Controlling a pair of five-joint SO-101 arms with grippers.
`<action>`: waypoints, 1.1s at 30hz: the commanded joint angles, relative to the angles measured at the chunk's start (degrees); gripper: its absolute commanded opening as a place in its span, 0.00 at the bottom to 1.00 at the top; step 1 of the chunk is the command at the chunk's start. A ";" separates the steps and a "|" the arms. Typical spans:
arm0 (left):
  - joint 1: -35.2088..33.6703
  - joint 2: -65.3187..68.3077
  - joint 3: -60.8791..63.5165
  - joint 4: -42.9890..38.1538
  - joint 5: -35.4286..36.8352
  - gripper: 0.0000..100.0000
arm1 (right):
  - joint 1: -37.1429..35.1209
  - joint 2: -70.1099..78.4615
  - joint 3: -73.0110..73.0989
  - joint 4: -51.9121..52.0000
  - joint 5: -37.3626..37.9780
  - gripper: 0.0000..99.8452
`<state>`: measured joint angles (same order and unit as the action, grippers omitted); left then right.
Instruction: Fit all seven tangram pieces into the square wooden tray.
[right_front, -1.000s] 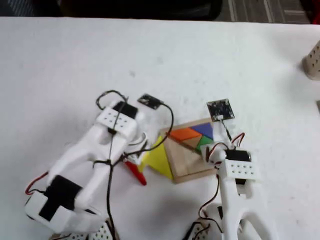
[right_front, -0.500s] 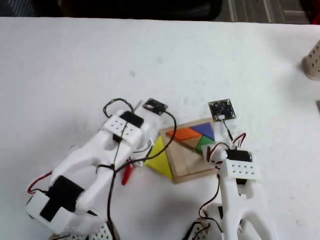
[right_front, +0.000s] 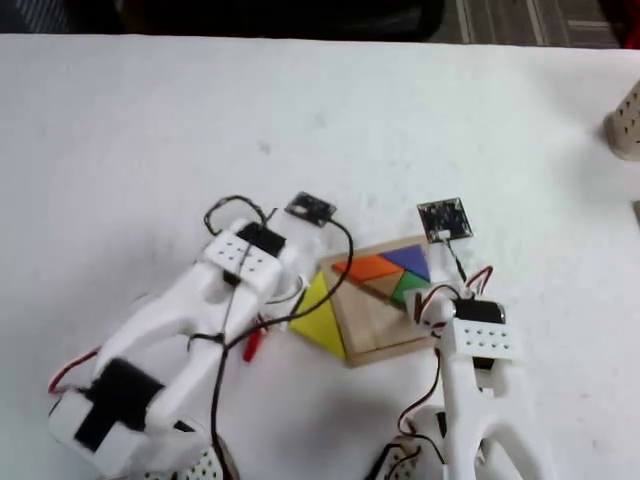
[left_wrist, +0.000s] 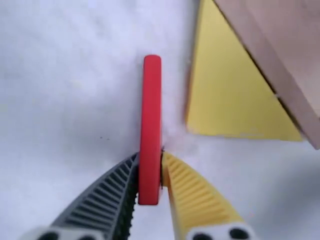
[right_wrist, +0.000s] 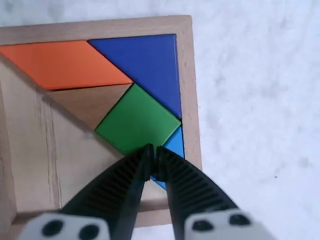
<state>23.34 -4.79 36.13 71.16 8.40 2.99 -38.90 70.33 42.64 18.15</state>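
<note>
**High view.** Square wooden tray (right_front: 392, 352) set cornerwise on the white table (right_front: 300, 120), close to the front edge and between the two arms. Packed into its far corner: orange parallelogram (right_front: 368, 268), dark blue triangle (right_front: 410, 260), green square (right_front: 408, 291), brown triangle (right_front: 384, 287). Nearer half of the tray floor bare wood. Yellow triangle (right_front: 318, 315) outside the tray, long edge flush against the outer wall. Red piece (right_front: 253, 345) poking out from under the left arm (right_front: 215, 290), just beside the yellow triangle. Right arm (right_front: 475, 335) over the tray's right-hand corner. Broad stretch of white table behind the tray and off to the left. Perforated beige block (right_front: 625, 125) at the right edge, well apart.

**Left wrist view.** Left gripper (left_wrist: 149, 161) clamped on the red piece (left_wrist: 151, 100), one grey finger and one yellow pressed to its flat faces. Piece held on edge, running straight out past the fingertips. Narrow strip of table between it and the yellow triangle (left_wrist: 227, 95), not touching. Tray wall (left_wrist: 280, 60) tight along the triangle's long edge. Open white surface on the red piece's other side.

**Right wrist view.** Right gripper (right_wrist: 154, 152) with black fingers drawn together, barely a slit between the tips, gripping nothing. Tips over the seam between green square (right_wrist: 137, 125) and light blue piece (right_wrist: 174, 144). Light blue piece tight against the tray rim (right_wrist: 187, 90), next to the dark blue triangle (right_wrist: 150, 65). Rest of the floor bare out to two rims.
</note>
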 joint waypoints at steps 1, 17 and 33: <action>-1.63 -11.21 -4.75 2.02 0.79 0.02 | 2.42 -1.89 -0.97 -0.40 0.00 0.02; 16.48 -22.37 -4.22 -8.26 1.32 0.02 | 21.49 -1.45 -2.64 0.92 -5.27 0.02; 24.22 -2.42 -3.08 -25.41 0.88 0.02 | 23.43 -1.36 -2.46 0.84 -5.27 0.02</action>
<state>46.81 -7.52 34.55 48.48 8.92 25.76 -38.90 70.24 42.73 13.41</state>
